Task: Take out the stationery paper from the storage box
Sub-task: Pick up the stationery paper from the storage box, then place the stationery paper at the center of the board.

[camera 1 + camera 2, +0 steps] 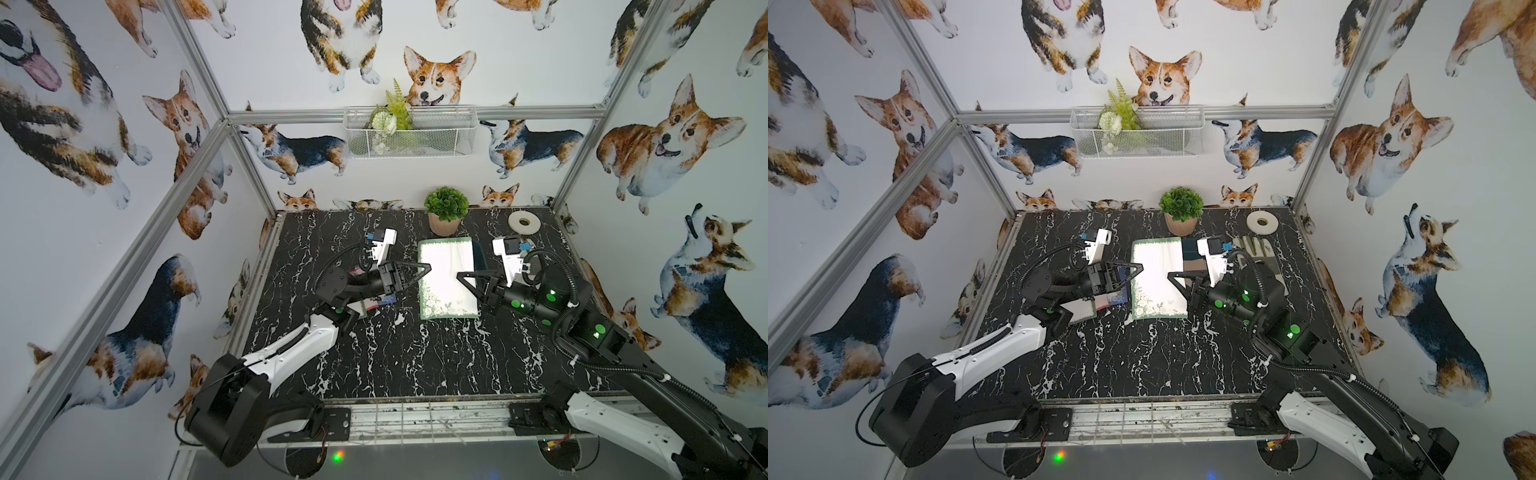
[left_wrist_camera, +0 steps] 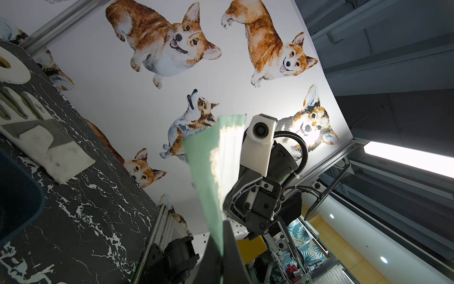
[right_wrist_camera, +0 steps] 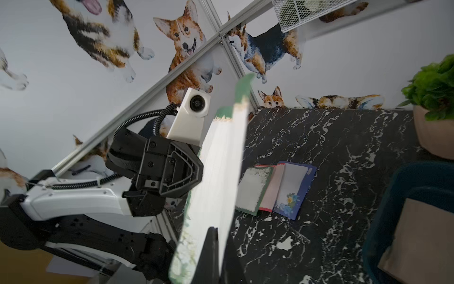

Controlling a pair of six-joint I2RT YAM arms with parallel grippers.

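Stationery paper: left hand and right hand both clamped on it.

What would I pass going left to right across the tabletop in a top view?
Loose sheets on the table → left gripper → green-bordered sheet, pinched at both sides → right gripper → work glove.

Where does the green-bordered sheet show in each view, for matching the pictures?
In a top view: sheet mid-table, in front of the plant.
In a top view: sheet mid-table, in front of the plant.
Left wrist: sheet at the picture's centre, curling, green side showing.
Right wrist: sheet at the picture's centre, nearly edge-on, white face showing.
Shared landmark: the black marble table, in all four.
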